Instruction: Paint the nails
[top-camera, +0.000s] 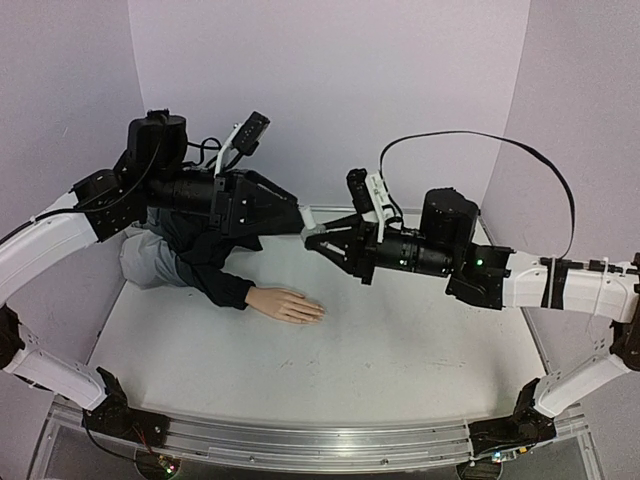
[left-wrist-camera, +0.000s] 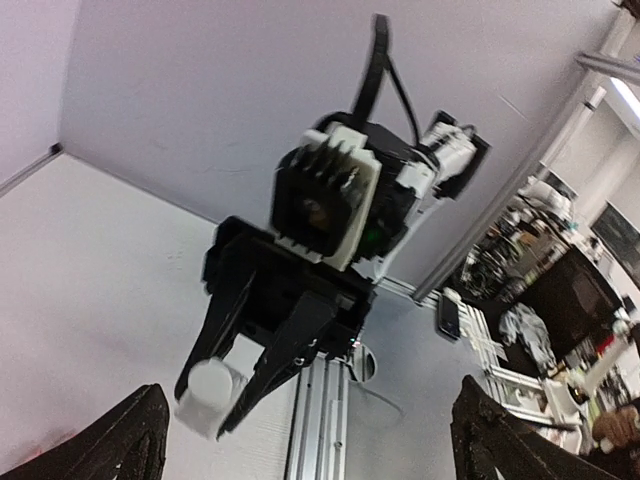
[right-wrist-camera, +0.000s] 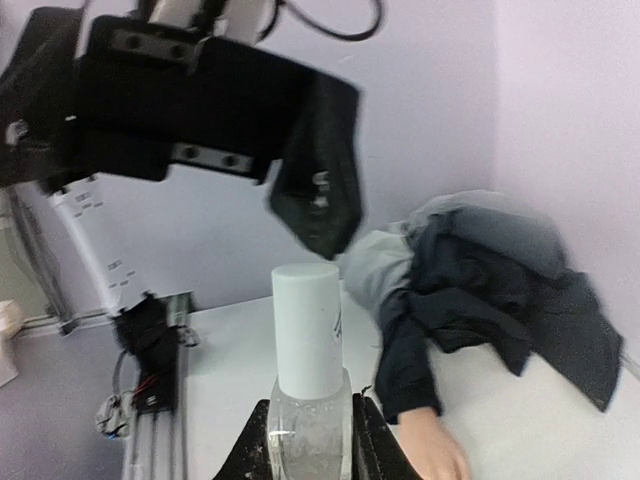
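Note:
The pale mannequin hand lies flat on the white table, coming out of a dark sleeve; its nails are too small to make out. My right gripper is shut on a small clear bottle with a tall white cap, holding it upright above the table. My left gripper hovers just past the cap, jaws wide apart with nothing between them. In the left wrist view the capped bottle sits ahead of my open left gripper. The hand shows low in the right wrist view.
A heap of grey and dark clothing lies at the back left under the left arm. Lilac walls enclose the table on three sides. An aluminium rail runs along the near edge.

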